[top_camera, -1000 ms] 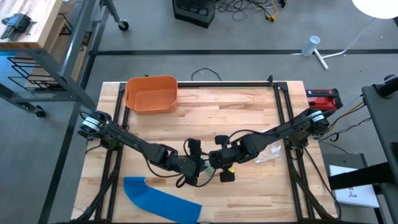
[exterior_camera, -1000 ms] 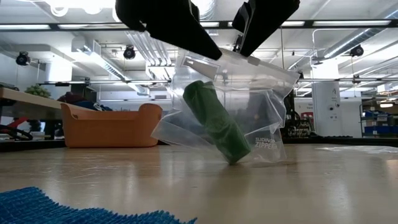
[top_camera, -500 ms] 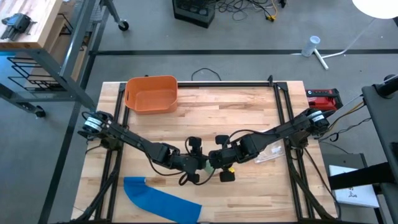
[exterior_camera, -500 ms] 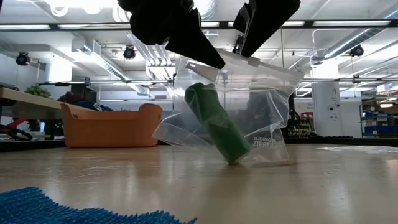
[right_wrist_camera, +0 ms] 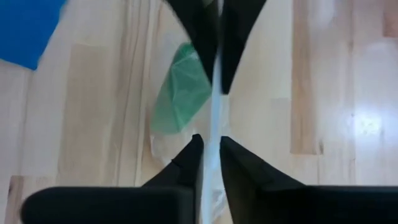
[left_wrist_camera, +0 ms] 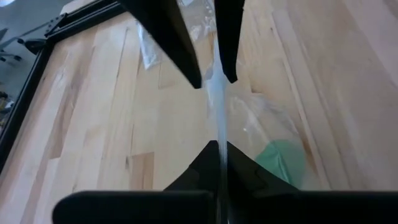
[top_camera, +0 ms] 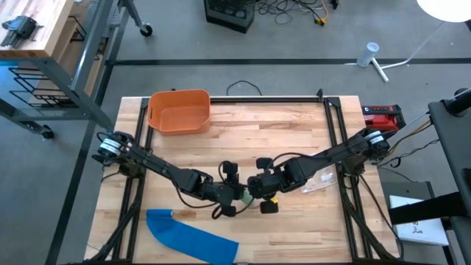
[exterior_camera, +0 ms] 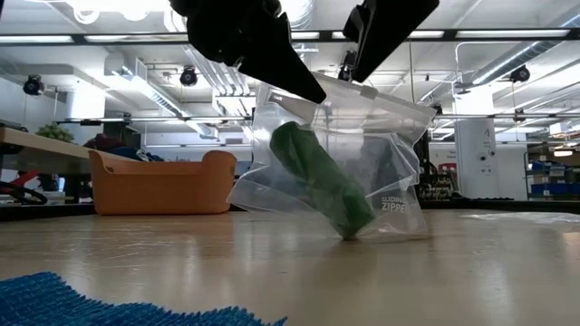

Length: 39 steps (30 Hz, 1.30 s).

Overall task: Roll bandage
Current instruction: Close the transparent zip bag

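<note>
— Nearest us, what's lying there?

— A blue cloth (top_camera: 193, 237) is lying at the front edge of the surface (top_camera: 294, 140), well clear of the work. Just past it, both arms are meeting mid-surface: the left gripper (top_camera: 237, 194) is pinching the top edge of the clear zip bag (exterior_camera: 362, 158), and the right gripper's jaws are opening around it, the two almost touching each other.

— And the bandage?

— The green bandage roll (exterior_camera: 319, 188) is sitting inside the bag, hanging below both sets of jaws. Its long axis is tilting, upper end toward the left arm's side, lower end resting near the bag's bottom on the wood.

— Which arm is closer to it?

— The left one, I'd say; the roll's upper end is lying just under its pinch.

— Room to move?

— Plenty. Another bit of clear plastic (top_camera: 318, 181) is lying near the right arm, and the orange bin (top_camera: 179, 110) is standing well apart at the far side.
</note>
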{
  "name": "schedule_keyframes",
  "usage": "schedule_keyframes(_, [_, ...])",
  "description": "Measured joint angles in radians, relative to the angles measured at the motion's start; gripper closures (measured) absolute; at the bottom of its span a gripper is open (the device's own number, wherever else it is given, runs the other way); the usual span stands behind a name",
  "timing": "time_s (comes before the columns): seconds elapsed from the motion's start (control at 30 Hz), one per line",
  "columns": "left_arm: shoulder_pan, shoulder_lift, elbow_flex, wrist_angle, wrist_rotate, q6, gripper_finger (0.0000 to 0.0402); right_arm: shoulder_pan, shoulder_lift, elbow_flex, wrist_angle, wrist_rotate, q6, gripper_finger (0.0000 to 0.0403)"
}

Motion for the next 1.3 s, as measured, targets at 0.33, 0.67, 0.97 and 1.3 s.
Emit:
schedule_keyframes(0.33, [-0.001,0.000,0.025,-0.021,0.004,-0.028,0.0401,0.000,0.000,-0.021,0.009,0.033,-0.005,0.0318])
schedule_keyframes(0.67, [-0.001,-0.001,0.028,-0.026,0.028,-0.034,0.0401,-0.001,0.000,-0.032,0.004,0.036,-0.005,0.0350])
schedule_keyframes(0.97, [-0.002,-0.002,0.028,-0.027,0.027,-0.030,0.0401,0.000,0.000,-0.032,-0.037,0.036,-0.002,0.0376])
schedule_keyframes(1.3, [-0.003,-0.002,0.028,-0.035,0.031,-0.030,0.0401,0.002,0.000,-0.033,-0.100,0.025,0.032,0.0361])
